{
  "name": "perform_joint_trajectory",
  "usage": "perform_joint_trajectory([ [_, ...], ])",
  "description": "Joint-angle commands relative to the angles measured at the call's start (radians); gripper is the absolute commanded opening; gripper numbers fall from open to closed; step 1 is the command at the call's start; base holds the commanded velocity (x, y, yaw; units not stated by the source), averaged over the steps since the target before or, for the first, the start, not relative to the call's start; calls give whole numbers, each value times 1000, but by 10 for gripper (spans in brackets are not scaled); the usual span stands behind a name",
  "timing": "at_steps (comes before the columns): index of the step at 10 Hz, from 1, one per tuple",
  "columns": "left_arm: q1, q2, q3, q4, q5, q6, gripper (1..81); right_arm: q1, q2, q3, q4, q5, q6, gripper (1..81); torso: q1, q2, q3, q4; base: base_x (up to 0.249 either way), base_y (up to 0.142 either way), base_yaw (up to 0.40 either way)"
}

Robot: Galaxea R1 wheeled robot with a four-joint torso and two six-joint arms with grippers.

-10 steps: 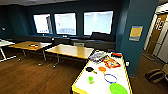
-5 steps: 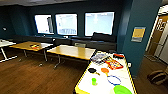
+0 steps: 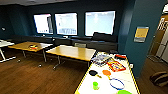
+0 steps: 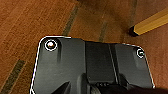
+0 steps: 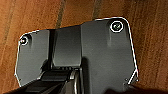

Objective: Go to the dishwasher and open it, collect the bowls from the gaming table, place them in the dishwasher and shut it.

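Observation:
The gaming table (image 3: 86, 86), white-topped with a yellow edge, runs along the lower right of the head view. On it lie an orange ping-pong paddle, a small racket with a blue frame (image 3: 116, 83) and, cut off by the picture's edge, a lime green bowl (image 3: 124, 92). Colourful game boxes (image 3: 116, 66) lie at its far end. The dishwasher is out of view. In both wrist views my dark plates (image 4: 92, 65) (image 5: 75, 52) hang over the brown wood floor, holding nothing that I can see.
Two wooden tables (image 3: 73, 52) (image 3: 30, 46) stand to the left before a dark bench under bright windows. A small green cup (image 3: 95, 85) and a black round thing (image 3: 93, 72) also lie on the gaming table. A dark bag (image 3: 160, 78) sits on the floor at right.
The whole head view has shifted a little as the robot moves; the gaming table now sits slightly lower and nearer. Nothing on it has moved.

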Motion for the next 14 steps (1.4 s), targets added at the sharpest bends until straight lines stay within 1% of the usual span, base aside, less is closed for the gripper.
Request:
perform_joint_trajectory([
  [1,-58,-2,-1,2,40,3,811,58,4,1,-4,-47,-3,811,0,0,0,0,139,0,0],
  [4,-58,0,-1,2,40,3,811,56,4,1,-4,-47,-3,811,1,0,0,0,119,0,0],
  [11,-58,0,-1,1,40,3,811,54,4,-1,-4,-47,-3,811,1,0,0,0,85,0,0],
  [14,-58,1,-1,-1,40,3,811,54,4,-1,-4,-47,-3,811,1,1,0,0,0,0,0],
])
